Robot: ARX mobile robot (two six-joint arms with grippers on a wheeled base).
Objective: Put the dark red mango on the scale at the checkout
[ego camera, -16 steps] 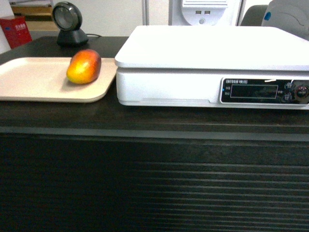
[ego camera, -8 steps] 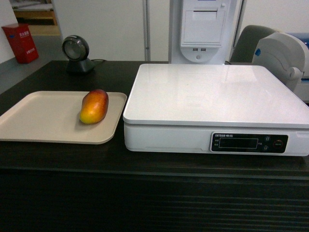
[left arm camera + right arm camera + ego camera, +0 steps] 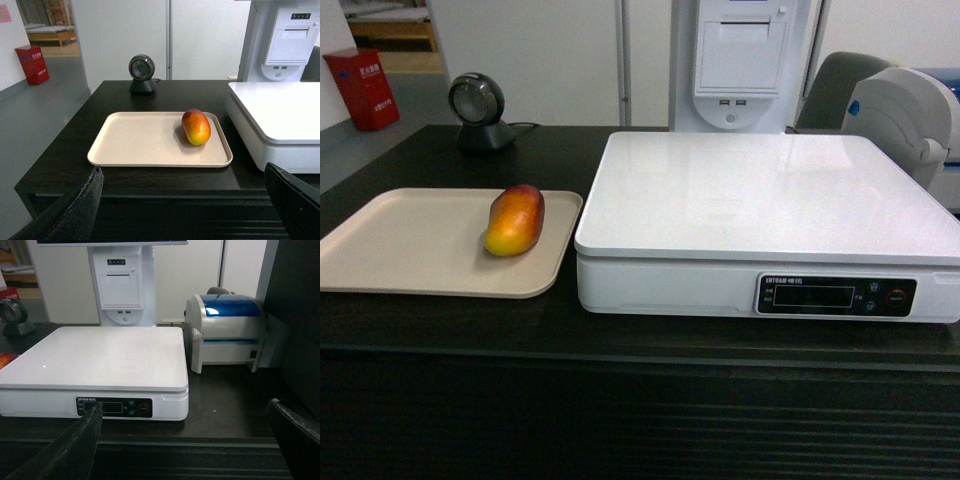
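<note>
The red and yellow-orange mango (image 3: 515,220) lies on a flat beige tray (image 3: 400,240) at the left of the checkout (image 3: 640,330); it also shows in the left wrist view as the mango (image 3: 196,127). To its right stands the white scale (image 3: 770,195), platform bare. My left gripper (image 3: 183,169) is open, held in front of the counter's edge, well short of the mango. My right gripper (image 3: 185,404) is open too, facing the scale (image 3: 100,360) from in front of the counter. Neither gripper shows in the head view.
A round black barcode scanner (image 3: 480,110) stands behind the tray. A white receipt terminal (image 3: 740,60) rises behind the scale. A grey label printer (image 3: 227,332) with a blue lid sits right of the scale. A red box (image 3: 362,90) stands on the floor at far left.
The head view rose and pulled back from a low close look one second ago; since half a second ago nothing has moved. Mango, tray and scale stay put.
</note>
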